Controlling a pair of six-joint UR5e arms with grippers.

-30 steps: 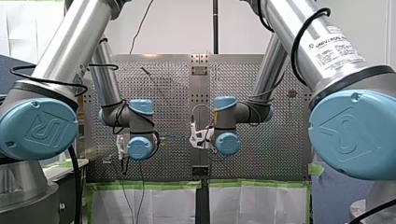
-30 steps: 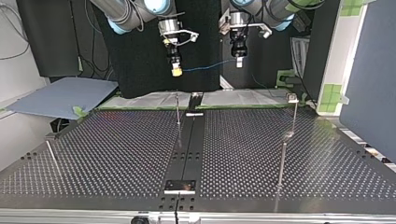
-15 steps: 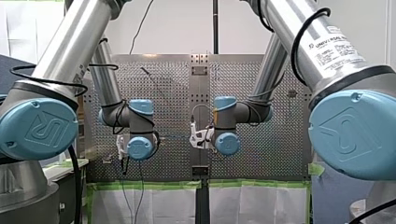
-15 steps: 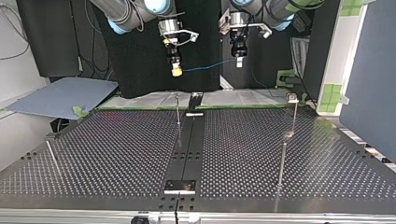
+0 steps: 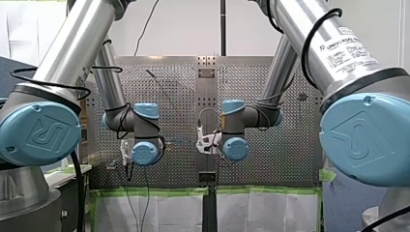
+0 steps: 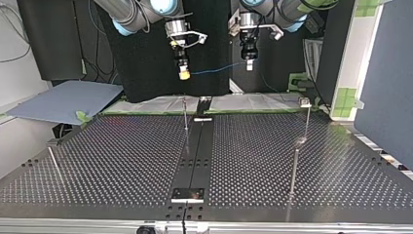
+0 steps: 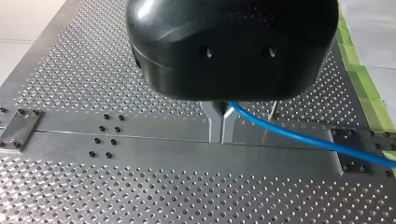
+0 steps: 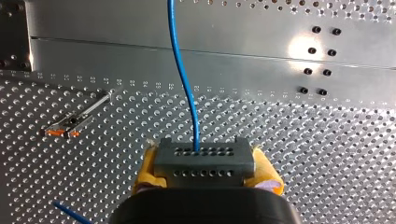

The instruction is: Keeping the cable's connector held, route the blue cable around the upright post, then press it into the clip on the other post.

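Observation:
In the top view both grippers hang high above the table's far edge. My right gripper (image 6: pixel 184 74), with yellow pads, is shut on the grey connector (image 8: pixel 203 163), which sits between the pads (image 8: pixel 148 164) in the right wrist view. The blue cable (image 6: pixel 214 70) runs from it across to my left gripper (image 6: pixel 249 65). The left wrist view shows that gripper (image 7: pixel 221 134) with its metal fingers shut on the cable (image 7: pixel 299 136), which trails off sideways. A thin upright post (image 6: pixel 185 114) stands below my right gripper. A second post (image 6: pixel 305 119), with a clip on top, stands at the top view's right.
A dark centre rail (image 6: pixel 195 151) splits the perforated table, with a small bracket (image 6: pixel 187 194) at its near end. A blue-grey sheet (image 6: pixel 63 100) lies off the table at the top view's left. The upright post below my right gripper has orange marks at its top.

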